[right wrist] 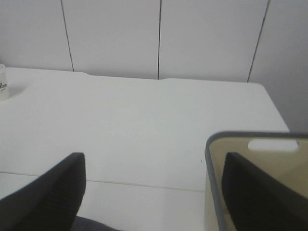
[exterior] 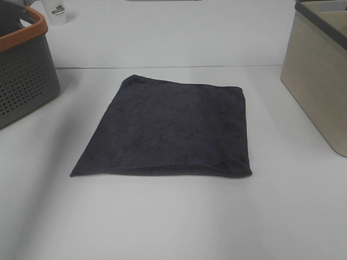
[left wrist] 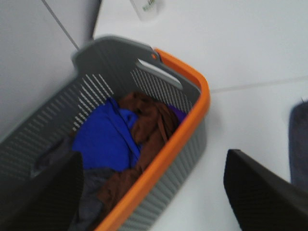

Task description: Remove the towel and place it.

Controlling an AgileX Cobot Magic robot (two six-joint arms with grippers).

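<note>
Black fingers parted, nothing held, on both the left gripper (left wrist: 154,192) and the right gripper (right wrist: 154,192).
One dark towel (exterior: 171,127) lies flat mid-table, roughly square, between the arms, neither clearly nearer. One grey basket (exterior: 24,81) of clothes stands far left, one beige bin (exterior: 317,86) right, one white cup (exterior: 57,12) far behind.

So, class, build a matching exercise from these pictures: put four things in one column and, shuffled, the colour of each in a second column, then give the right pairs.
Things:
1. towel
2. basket rim
3. bin
4. cloth in the basket

Colours:
A. beige
B. bright blue
C. dark charcoal
D. orange

Pairs: 1-C, 2-D, 3-A, 4-B
</note>
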